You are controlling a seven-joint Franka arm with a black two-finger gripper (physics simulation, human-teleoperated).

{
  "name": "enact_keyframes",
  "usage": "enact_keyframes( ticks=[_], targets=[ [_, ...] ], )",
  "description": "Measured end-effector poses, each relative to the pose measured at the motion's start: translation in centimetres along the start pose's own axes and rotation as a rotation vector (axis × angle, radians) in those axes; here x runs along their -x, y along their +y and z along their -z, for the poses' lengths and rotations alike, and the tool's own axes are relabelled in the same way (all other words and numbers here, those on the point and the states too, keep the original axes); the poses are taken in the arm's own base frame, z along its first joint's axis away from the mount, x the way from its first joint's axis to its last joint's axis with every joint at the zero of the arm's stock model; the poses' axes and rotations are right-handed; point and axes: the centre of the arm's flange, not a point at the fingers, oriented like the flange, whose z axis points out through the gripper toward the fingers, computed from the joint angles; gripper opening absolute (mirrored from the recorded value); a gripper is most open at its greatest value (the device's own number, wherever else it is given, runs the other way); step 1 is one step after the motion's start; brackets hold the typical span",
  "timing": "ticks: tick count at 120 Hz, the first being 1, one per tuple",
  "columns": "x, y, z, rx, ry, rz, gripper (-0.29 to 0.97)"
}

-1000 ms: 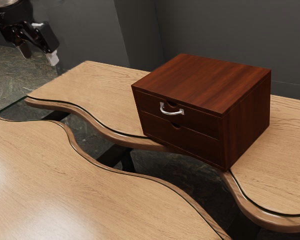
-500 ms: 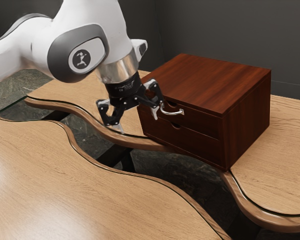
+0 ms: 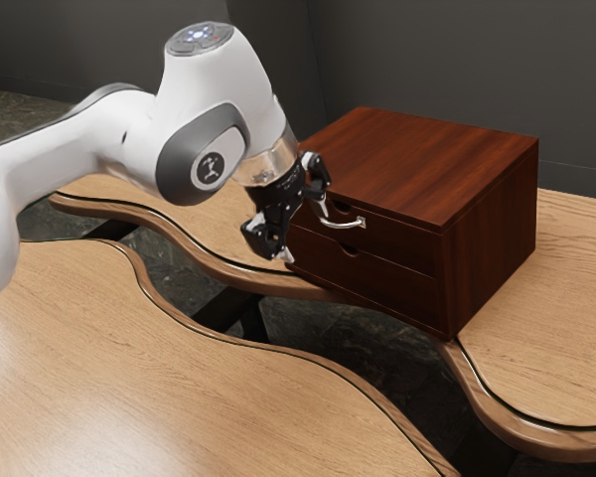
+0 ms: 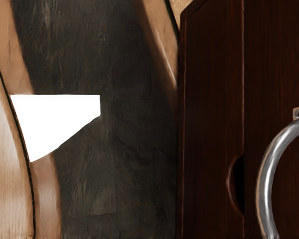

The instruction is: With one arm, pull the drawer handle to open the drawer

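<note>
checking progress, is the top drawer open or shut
Shut: the top drawer front sits flush with the lower drawer front, no gap showing.

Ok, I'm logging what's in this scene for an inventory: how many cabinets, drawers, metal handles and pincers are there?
Cabinet: 1
Drawers: 2, the top drawer and the lower drawer
Metal handle: 1
Pincer: 1
Total: 5

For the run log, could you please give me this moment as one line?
stage: pre-grasp | gripper: open wide | handle: ungrasped, gripper beside it | top drawer: shut
</note>
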Motion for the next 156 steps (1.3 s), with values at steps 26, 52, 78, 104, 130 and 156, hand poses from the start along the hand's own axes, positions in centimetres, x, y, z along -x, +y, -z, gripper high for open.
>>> enact_keyframes(
  ticks=[26,52,78,104,130,156],
  targets=[
    [0.5,0.4,-1.8,-0.013,0.014,0.072,0.58],
    [-0.4,1.1,-1.6,0.031,0.025,0.139,0.57],
    [-1.6,1.7,-1.9,0.078,0.067,0.173,0.55],
    [-2.4,2.0,-2.6,0.1,0.082,0.204,0.55],
    [-1.2,2.2,-2.8,0.112,0.079,0.201,0.54],
    [0.2,2.1,-3.8,0.099,0.073,0.192,0.54]
  ],
)
